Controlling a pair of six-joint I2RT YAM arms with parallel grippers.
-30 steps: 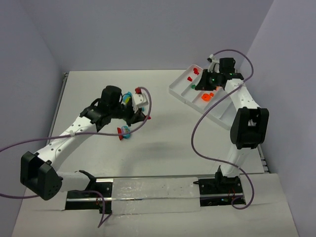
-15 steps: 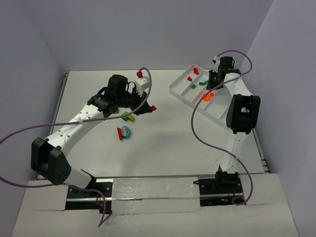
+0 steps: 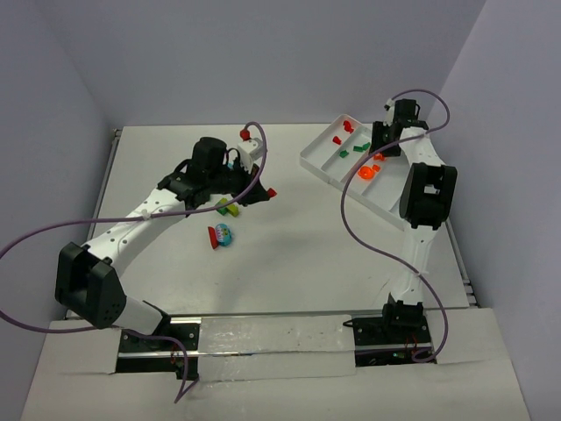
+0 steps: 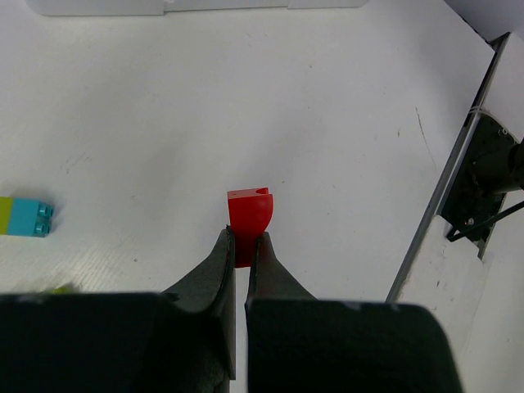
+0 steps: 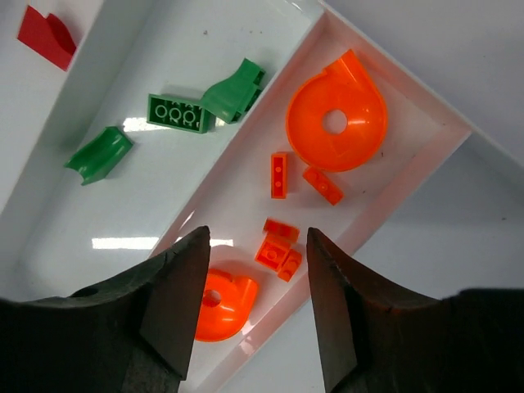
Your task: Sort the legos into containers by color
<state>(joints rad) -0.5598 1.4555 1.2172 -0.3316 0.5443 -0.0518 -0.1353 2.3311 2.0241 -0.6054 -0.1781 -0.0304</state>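
Observation:
My left gripper (image 4: 243,237) is shut on a small red lego (image 4: 248,214) and holds it well above the white table; from above the red lego (image 3: 272,192) shows at the left gripper (image 3: 263,194). My right gripper (image 5: 255,239) is open and empty over the tray's orange container (image 5: 368,192), which holds two orange round pieces (image 5: 336,123) and several small orange bricks (image 5: 278,254). The neighbouring container holds green legos (image 5: 180,113), and a red lego (image 5: 47,37) lies in the one beyond. From above, the right gripper (image 3: 383,143) hangs over the white tray (image 3: 314,161).
Loose legos lie on the table under the left arm: a yellow-green and green pair (image 3: 230,207) and a red and cyan cluster (image 3: 221,234). A cyan and yellow-green brick (image 4: 24,217) lies left of the left gripper. The table's front edge rail (image 4: 458,176) is in view.
My right gripper's jaws have opened over the orange container. The left arm has swung right and back with the red lego, away from the loose cluster.

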